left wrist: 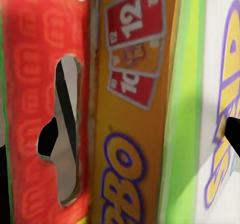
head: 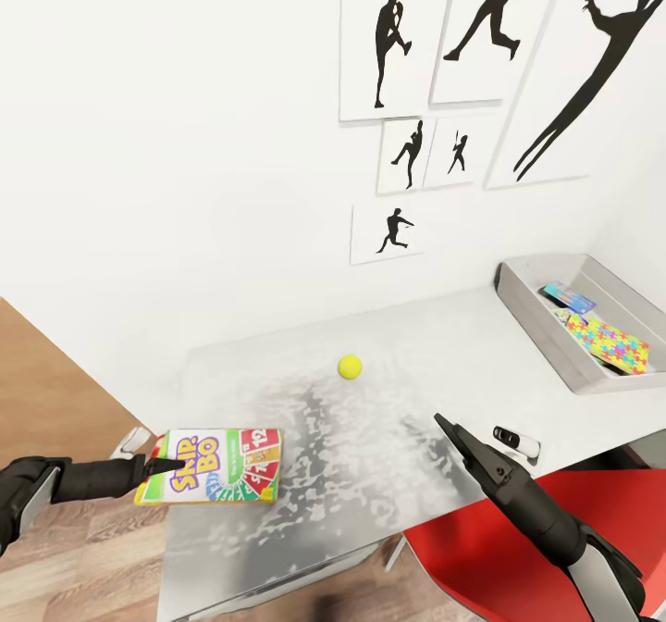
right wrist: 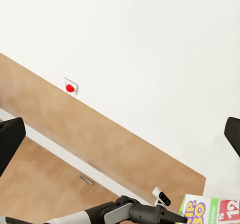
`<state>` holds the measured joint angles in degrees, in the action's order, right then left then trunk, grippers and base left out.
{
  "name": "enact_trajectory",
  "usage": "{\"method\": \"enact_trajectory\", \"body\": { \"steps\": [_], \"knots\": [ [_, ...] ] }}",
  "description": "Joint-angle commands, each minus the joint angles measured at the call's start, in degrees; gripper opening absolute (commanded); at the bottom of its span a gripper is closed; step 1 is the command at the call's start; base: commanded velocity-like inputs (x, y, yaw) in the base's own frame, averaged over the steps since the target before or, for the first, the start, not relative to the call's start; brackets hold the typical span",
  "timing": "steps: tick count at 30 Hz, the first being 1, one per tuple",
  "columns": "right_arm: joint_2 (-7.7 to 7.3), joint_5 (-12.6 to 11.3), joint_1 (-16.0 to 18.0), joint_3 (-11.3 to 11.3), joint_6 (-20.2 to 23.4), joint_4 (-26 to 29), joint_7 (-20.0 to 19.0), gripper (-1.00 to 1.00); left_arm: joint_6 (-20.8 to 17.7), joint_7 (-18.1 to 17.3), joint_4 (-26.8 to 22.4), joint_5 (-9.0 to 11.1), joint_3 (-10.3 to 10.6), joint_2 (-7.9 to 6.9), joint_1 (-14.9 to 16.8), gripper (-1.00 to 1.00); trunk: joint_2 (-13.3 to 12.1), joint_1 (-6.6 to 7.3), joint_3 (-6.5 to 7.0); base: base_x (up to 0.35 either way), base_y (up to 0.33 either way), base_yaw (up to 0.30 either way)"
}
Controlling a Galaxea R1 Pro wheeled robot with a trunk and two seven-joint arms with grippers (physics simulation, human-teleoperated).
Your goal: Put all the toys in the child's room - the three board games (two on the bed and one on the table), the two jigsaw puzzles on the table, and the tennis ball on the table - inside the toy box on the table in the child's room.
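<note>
Grey bench [head: 388,474] top in front of me, glossy, white wall behind with black silhouette prints [head: 481,94]. My left tool [head: 166,465] pinches the SKIP-BO board game [head: 215,479] at its left end; the box is held in the air above the near left corner of the bench, roughly flat, partly past the edge. Left wrist view is close on the box print, red 12 cards and purple lettering. My right tool [head: 455,437] is over the near right part of the bench, gripping nothing, fingers [right wrist: 11,139] spread wide in the right wrist view. Tennis ball [head: 350,366] lies mid bench, well apart from both tools. Toy box [head: 518,300] at the far right of the bench, with a jigsaw puzzle [head: 607,342] and a blue board game [head: 568,298] inside. Red chair [head: 499,566] near right, under my right arm. Wood floor [head: 46,391] at left.
</note>
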<state>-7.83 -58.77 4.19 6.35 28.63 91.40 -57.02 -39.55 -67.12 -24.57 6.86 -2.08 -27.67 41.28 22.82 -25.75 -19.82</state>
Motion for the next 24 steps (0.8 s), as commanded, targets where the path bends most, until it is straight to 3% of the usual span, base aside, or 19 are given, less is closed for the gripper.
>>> {"method": "enact_trajectory", "body": {
  "steps": [1, 9, 24],
  "knots": [
    [-0.05, -0.41, 0.03, -0.01, 0.46, 0.01, 0.06, 1.00, -0.47, -0.34, -0.02, 0.13, -0.03, -0.01, 0.03, -1.00, 0.10, -0.03, -0.09, 0.000, 0.000, 0.000],
    [-0.03, -0.39, 0.03, -0.02, 0.46, 0.01, 0.08, 1.00, -0.44, -2.76, -0.03, -0.06, 0.04, -0.01, 0.03, -1.00, 0.10, -0.03, -0.09, 0.000, 0.000, 0.000],
    [0.01, -0.38, 0.03, -0.02, 0.46, 0.01, 0.07, 1.00, -0.44, -3.02, -0.04, -0.09, 0.06, -0.05, 0.03, -1.00, 0.10, -0.03, -0.09, -0.051, 0.000, 0.000]
  ]
}}
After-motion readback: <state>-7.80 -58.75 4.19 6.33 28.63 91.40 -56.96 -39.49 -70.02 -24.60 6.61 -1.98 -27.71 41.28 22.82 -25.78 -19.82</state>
